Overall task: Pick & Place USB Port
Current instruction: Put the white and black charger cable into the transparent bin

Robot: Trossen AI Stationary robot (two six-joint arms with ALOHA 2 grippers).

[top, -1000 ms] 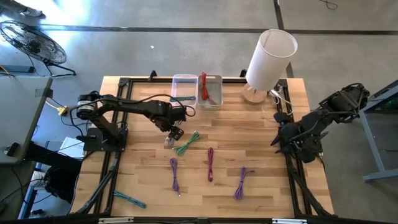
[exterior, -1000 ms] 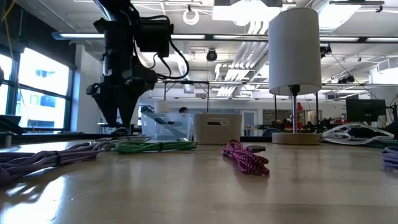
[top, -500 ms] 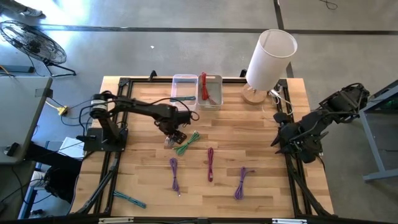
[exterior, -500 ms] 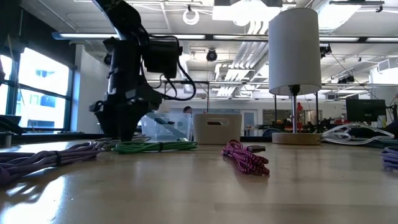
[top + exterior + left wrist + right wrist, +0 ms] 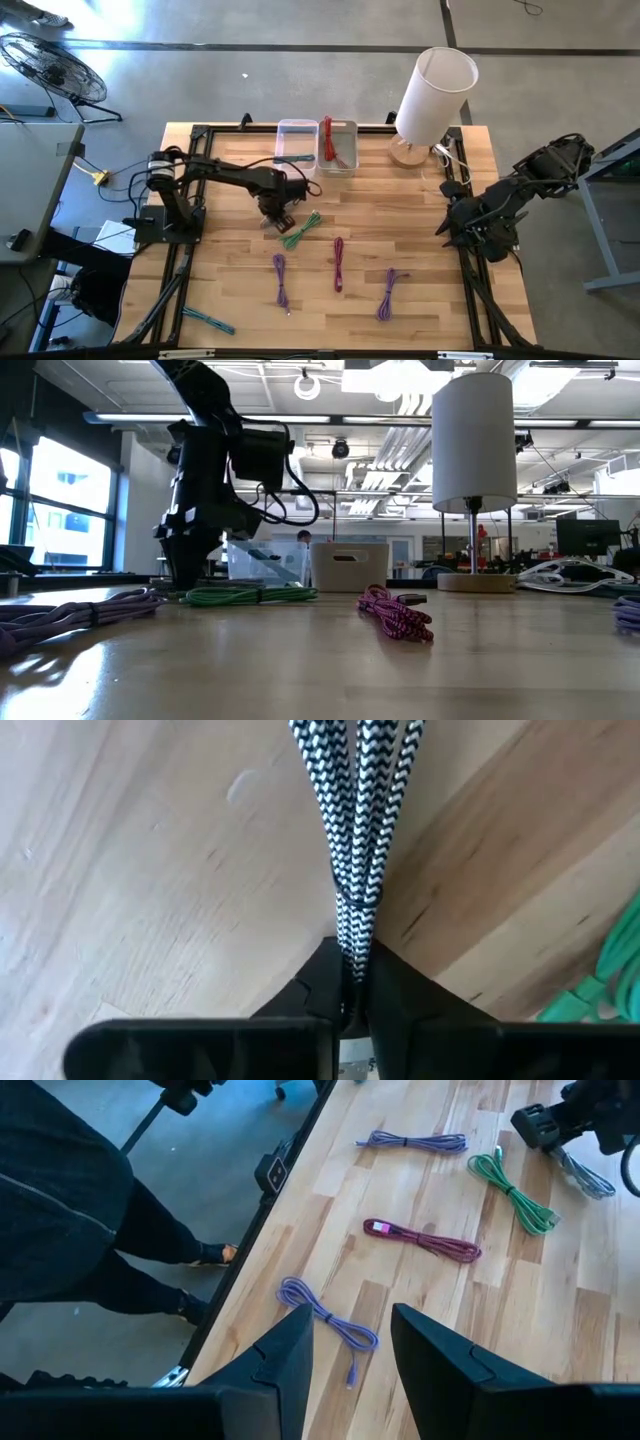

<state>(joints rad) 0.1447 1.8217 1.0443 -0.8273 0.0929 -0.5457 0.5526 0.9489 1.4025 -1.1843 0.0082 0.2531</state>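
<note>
Left arm reaches from its base at the table's left edge toward mid-table; left gripper (image 5: 277, 213) is down at the wood, fingers (image 5: 320, 985) pinched together on a black-and-white braided cable (image 5: 355, 840), bundle caught between the tips just past its tie. In the high view the gripper covers most of that cable, which lies just left of the green cable (image 5: 300, 230); the two look close, touching or not I cannot tell. Low view: same gripper (image 5: 185, 570) stands nose-down on the table (image 5: 320, 660), green cable (image 5: 250, 596) stretched just beside it. Behind, at the far table edge, a clear bin (image 5: 297, 142) and a second bin (image 5: 340, 160) side by side, the second with a red cable (image 5: 329, 140) in it. Toward the near edge, left to right: teal cable (image 5: 208, 320) by the front left corner, purple cable (image 5: 281, 278), magenta cable (image 5: 339, 262), a second purple cable (image 5: 386, 294), all well apart. White lamp (image 5: 432, 95) at the far right corner. Right arm parked off the table's right edge; right gripper (image 5: 345, 1350) fingers part-spread, nothing between them. Its wrist camera shows a person's dark trousers (image 5: 70, 1210) beside the table
</note>
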